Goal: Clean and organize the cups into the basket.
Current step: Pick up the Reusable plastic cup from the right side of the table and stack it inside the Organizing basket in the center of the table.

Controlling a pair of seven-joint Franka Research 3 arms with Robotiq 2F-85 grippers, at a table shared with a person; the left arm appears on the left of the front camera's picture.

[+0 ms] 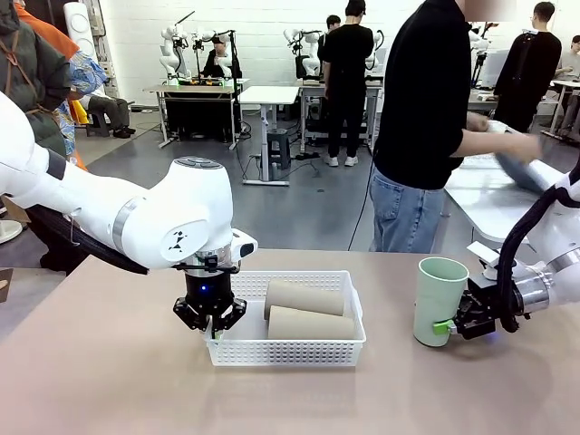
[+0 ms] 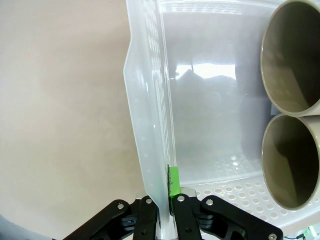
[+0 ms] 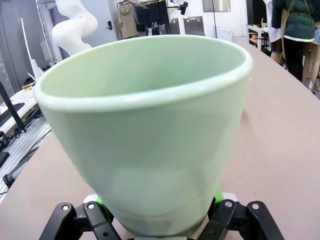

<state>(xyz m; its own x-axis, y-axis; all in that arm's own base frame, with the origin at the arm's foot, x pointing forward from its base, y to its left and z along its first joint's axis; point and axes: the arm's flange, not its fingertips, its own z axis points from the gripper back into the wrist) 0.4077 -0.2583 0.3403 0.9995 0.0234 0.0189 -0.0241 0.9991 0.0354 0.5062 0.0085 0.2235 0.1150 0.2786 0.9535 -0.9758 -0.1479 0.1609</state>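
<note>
Left wrist view is looking down along the left gripper (image 2: 167, 187), whose jaws are pinching shut on a thin side wall of the basket (image 2: 147, 115). One green pad (image 2: 173, 181) is lying flat against the inner face of that wall, and the other finger is sitting on the outer side. In the front view this gripper (image 1: 214, 331) is pointing straight down at the near left corner of the white lattice basket (image 1: 290, 353), which is resting on the tan tabletop (image 1: 109, 381).

Inside the basket two tan-brown cups are lying on their sides, touching along their length. The nearer cup (image 1: 311, 323) is lying against the front wall and the farther cup (image 1: 304, 297) is lying just behind it. Their open mouths (image 2: 292, 55) are facing the wall held by the left gripper, with bare basket floor between the mouths and that wall.

To the right, well apart from the basket, the mint-green cup (image 1: 439, 299) is standing upright on the tabletop, mouth up. The right gripper (image 1: 450, 324) is reaching in level from the side, low on the cup. In the right wrist view its jaws are standing wide around the cup's base (image 3: 150, 150), a green pad (image 3: 102, 202) showing on either side. Whether the pads are pressing the cup or only flanking it cannot be told.

Beyond the tabletop's far edge a person (image 1: 426, 100) in a black top and jeans is standing turned toward another table.
</note>
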